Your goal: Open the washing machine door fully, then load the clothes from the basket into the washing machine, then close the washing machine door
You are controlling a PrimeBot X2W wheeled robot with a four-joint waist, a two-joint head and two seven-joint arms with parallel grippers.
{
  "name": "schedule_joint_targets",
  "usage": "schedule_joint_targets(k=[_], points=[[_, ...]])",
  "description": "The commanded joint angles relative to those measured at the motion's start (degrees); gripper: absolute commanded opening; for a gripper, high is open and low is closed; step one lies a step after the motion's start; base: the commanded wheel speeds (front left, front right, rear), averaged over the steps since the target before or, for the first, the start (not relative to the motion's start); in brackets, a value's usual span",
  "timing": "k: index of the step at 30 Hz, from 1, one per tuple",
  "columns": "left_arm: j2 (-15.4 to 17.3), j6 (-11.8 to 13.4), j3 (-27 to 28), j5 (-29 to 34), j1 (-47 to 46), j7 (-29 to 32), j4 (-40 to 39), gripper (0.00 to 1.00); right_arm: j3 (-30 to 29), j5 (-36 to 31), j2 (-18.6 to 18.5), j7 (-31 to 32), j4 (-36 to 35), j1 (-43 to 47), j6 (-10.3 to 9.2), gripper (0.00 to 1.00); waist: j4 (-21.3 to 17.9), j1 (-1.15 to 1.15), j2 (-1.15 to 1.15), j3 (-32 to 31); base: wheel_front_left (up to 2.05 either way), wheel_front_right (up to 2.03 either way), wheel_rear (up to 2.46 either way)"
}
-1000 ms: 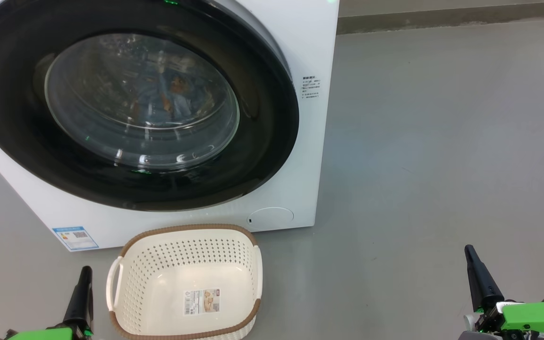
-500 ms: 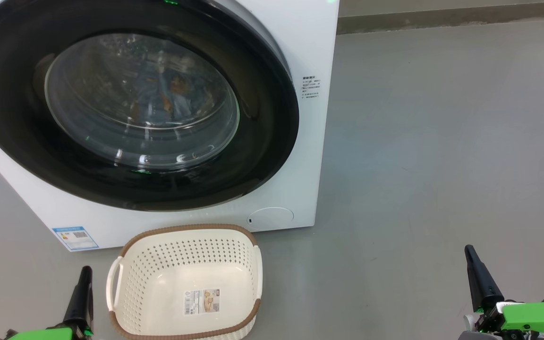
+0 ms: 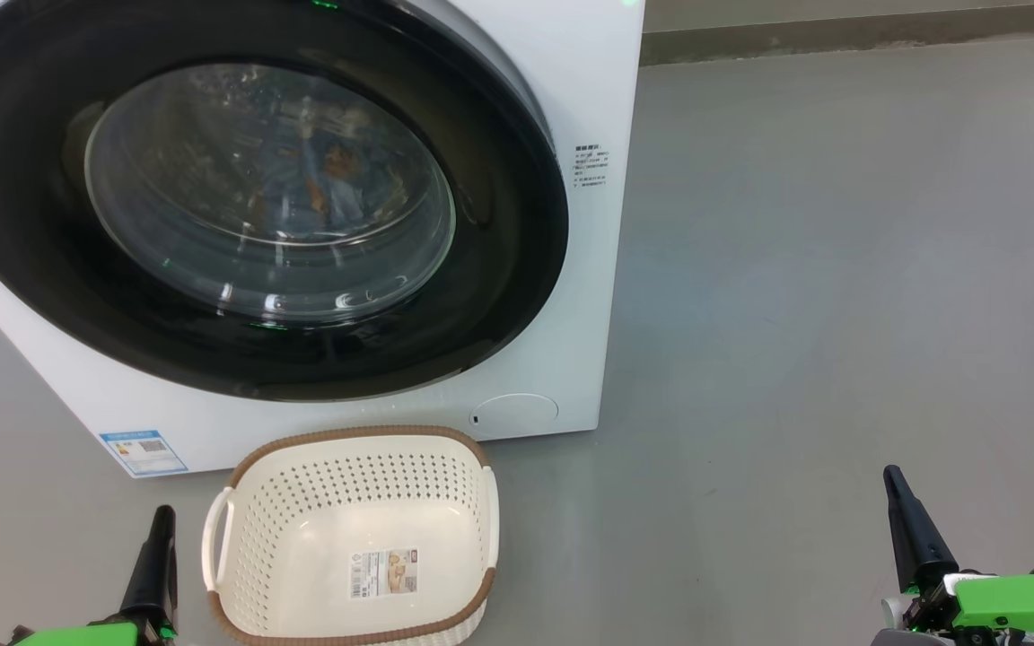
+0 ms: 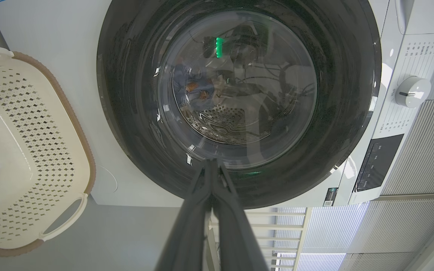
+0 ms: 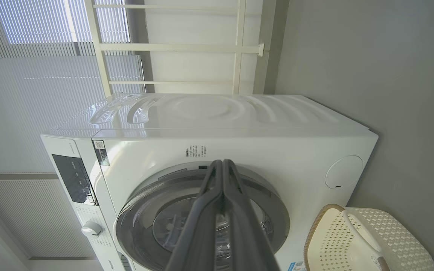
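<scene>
- The door (image 3: 257, 206) lies shut against the machine (image 3: 598, 81). The clothes (image 3: 324, 179) sit inside the drum (image 4: 224, 120), seen through the glass (image 3: 167, 233) as a blue patch with orange-brown marks.
- The basket (image 3: 351, 440) stands empty on the floor (image 3: 840, 269) just in front of the machine, below the door. Judged from that, the task looks all but done.
- The left tool (image 3: 162, 516) has its fingers pressed together on nothing, well above the floor and the basket.
- The right tool (image 3: 892, 477) is likewise closed and bare, over open floor well apart from everything.
- Risk: the door may rest closed without its latch caught. The black ring (image 3: 499, 269) looks flush, but no view shows the catch, and an unlatched door would drift outward.
- Risk: a fold of cloth could be pinched at the gasket, which is hidden behind the ring. That would spoil the seal.
- Risk: a sideways move of the left arm, if first lowered to the basket's height, would strike the basket. It looks light and would likely slide or tip.
- The head view cuts off the machine's top and left side, and the hinge cannot be made out.
- Reflections blur the load, so the cream and white cloth is probably in there but cannot be confirmed.
- The print on the basket's label (image 3: 382, 574) is too small to read.
</scene>
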Motion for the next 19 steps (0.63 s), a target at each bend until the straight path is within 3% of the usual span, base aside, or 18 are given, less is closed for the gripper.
schedule_joint_targets(k=[1, 19], points=[[0.88, -0.67, 1.86, -0.22, -2.31, 0.18, -1.10, 0.00, 1.30, -0.19, -0.25, 0.43, -1.40, -2.57, 0.09, 0.00, 0.00, 0.00, 0.00, 0.00, 0.00, 0.00, 0.00], [0.88, -0.67, 1.86, -0.22, -2.31, 0.18, -1.10, 0.00, 1.26, -0.22, -0.23, 0.46, -1.40, -2.57, 0.09, 0.00, 0.00, 0.00, 0.00, 0.00, 0.00, 0.00, 0.00]])
